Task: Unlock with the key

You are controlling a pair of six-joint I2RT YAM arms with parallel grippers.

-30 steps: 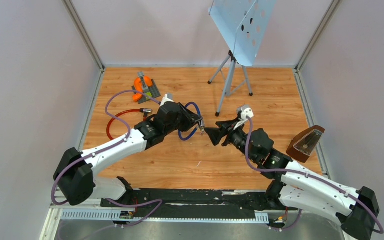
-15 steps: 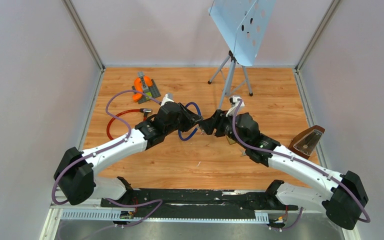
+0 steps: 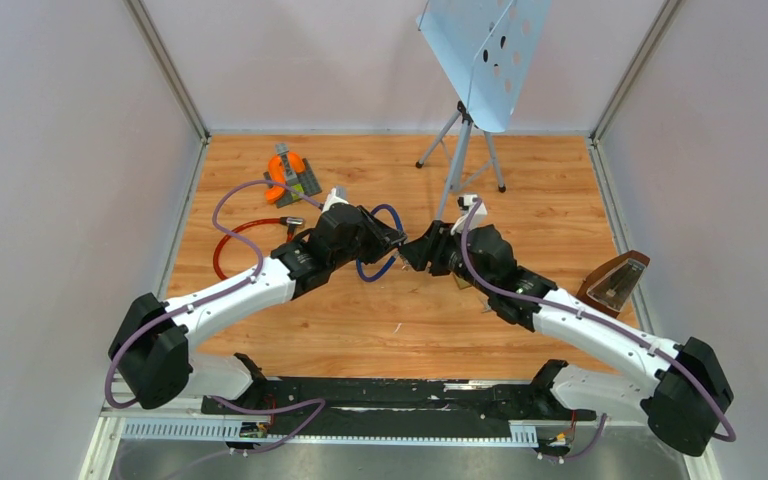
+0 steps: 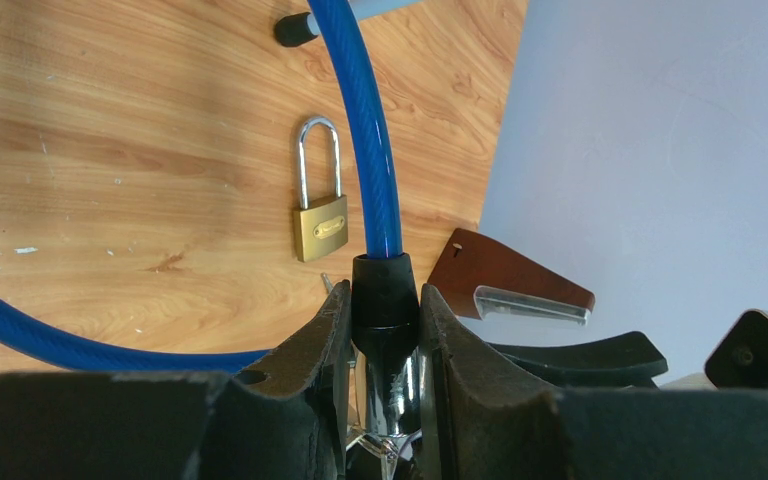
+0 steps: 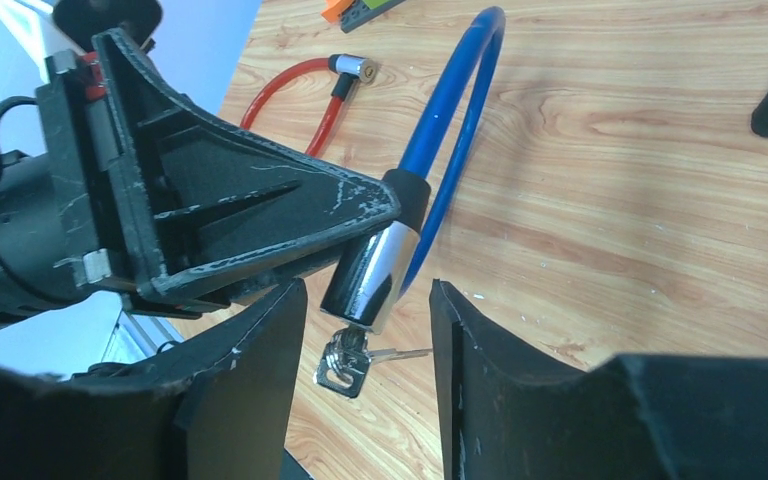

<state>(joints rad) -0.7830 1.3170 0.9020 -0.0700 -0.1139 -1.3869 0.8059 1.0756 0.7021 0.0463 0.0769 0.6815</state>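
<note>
My left gripper (image 3: 392,240) is shut on the chrome lock barrel (image 4: 388,365) of a blue cable lock (image 3: 388,212) and holds it above the table. The barrel also shows in the right wrist view (image 5: 367,275), with a bunch of silver keys (image 5: 345,363) hanging from its end. My right gripper (image 5: 363,340) is open, its fingers on either side of the keys and barrel end, not touching them. In the top view the right gripper (image 3: 416,252) sits right against the left one.
A brass padlock (image 4: 319,224) lies on the wood table under the right arm. A red cable lock (image 3: 232,245), an orange and grey object (image 3: 290,172), a music stand (image 3: 470,120) and a brown metronome (image 3: 611,285) stand around.
My right arm has moved the last short way to the left gripper, bringing its open jaws around the keys. The left arm has stayed still.
</note>
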